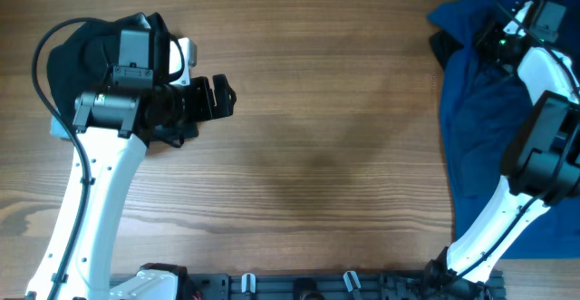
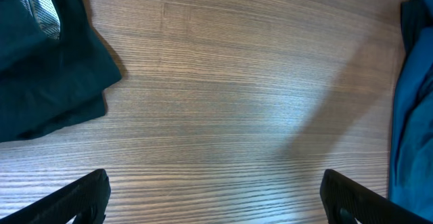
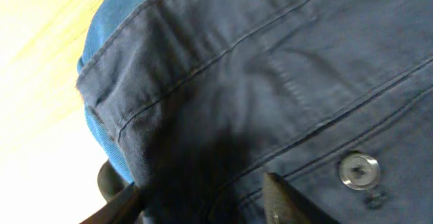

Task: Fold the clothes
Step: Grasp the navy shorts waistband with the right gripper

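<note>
Table (image 1: 317, 110) light brown wood with fine straight grain lines. Black garment (image 1: 72, 51) at upper left of the overhead view; it looks dark teal-black in the left wrist view. Blue clothes (image 1: 471, 91) at upper right, royal to navy. Right wrist view: navy shorts (image 3: 270, 68) with tonal stitching, silver button (image 3: 358, 170), brighter blue piece (image 3: 118, 11) at upper left. Arms (image 1: 82, 218) white with black joints.

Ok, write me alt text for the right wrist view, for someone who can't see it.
The dark navy shorts, with stitched seams and a silver button, fill the frame, their fabric lying between the dark fingertips of the right gripper at the bottom edge. A brighter blue piece peeks out at left, over the pale wooden table.
</note>
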Controlling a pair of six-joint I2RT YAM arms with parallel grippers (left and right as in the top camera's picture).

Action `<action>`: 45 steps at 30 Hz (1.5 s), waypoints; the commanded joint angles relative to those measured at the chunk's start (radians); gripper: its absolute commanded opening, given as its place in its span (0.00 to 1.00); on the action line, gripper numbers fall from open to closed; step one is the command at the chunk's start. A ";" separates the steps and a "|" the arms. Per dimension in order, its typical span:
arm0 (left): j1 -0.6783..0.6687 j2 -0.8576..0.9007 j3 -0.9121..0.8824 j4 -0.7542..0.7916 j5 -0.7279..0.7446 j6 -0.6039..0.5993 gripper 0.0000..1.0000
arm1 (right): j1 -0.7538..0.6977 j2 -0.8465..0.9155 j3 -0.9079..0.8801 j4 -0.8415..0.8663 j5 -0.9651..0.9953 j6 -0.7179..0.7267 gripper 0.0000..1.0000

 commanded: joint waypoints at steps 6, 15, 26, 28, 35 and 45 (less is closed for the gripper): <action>-0.002 -0.003 0.011 -0.002 0.016 -0.002 1.00 | -0.019 0.003 0.013 0.005 -0.051 -0.001 0.04; -0.002 -0.003 0.011 -0.008 0.016 -0.002 1.00 | -0.021 -0.032 0.013 0.008 -0.051 -0.013 0.14; -0.002 -0.003 0.011 -0.009 0.016 -0.002 1.00 | -0.022 -0.032 0.013 -0.014 0.093 -0.013 0.40; -0.002 -0.003 0.011 -0.009 0.016 -0.002 1.00 | -0.026 -0.032 0.013 -0.022 0.108 -0.012 0.47; -0.002 -0.003 0.011 -0.009 0.016 -0.002 1.00 | -0.059 -0.032 0.013 -0.001 -0.028 -0.081 0.60; -0.002 -0.003 0.011 -0.008 0.016 -0.001 1.00 | -0.132 -0.032 0.013 0.001 -0.166 -0.084 0.60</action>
